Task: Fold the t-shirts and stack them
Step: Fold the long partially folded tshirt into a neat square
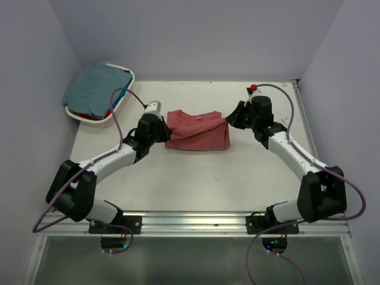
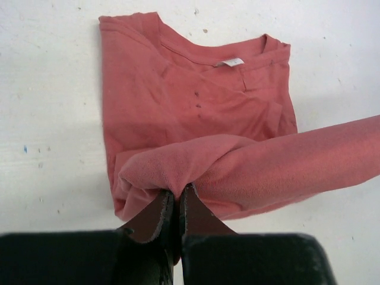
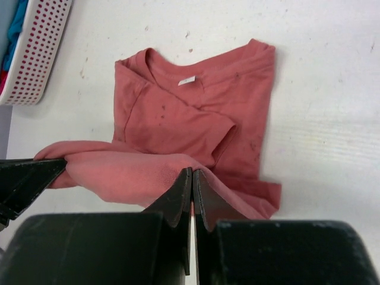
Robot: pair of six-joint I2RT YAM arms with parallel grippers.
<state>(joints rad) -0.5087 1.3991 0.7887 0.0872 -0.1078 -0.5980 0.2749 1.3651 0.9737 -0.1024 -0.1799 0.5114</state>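
A faded brick-red t-shirt (image 1: 196, 130) lies partly folded in the middle of the table, collar and label toward the far side. My left gripper (image 1: 159, 129) is shut on its left lower corner (image 2: 178, 172), lifted above the shirt. My right gripper (image 1: 233, 119) is shut on its right lower corner (image 3: 178, 163), also lifted. The held hem stretches between the two grippers over the shirt's body (image 2: 196, 101) (image 3: 196, 113). A muted teal t-shirt (image 1: 94, 89) lies on top of the white basket, with bits of bright blue and red cloth under it.
The white oval basket (image 1: 89, 116) stands at the table's far left corner; its rim shows in the right wrist view (image 3: 35, 53). A small red-topped piece (image 1: 253, 88) sits on my right arm's wrist. White table (image 1: 196, 178) in front of the shirt.
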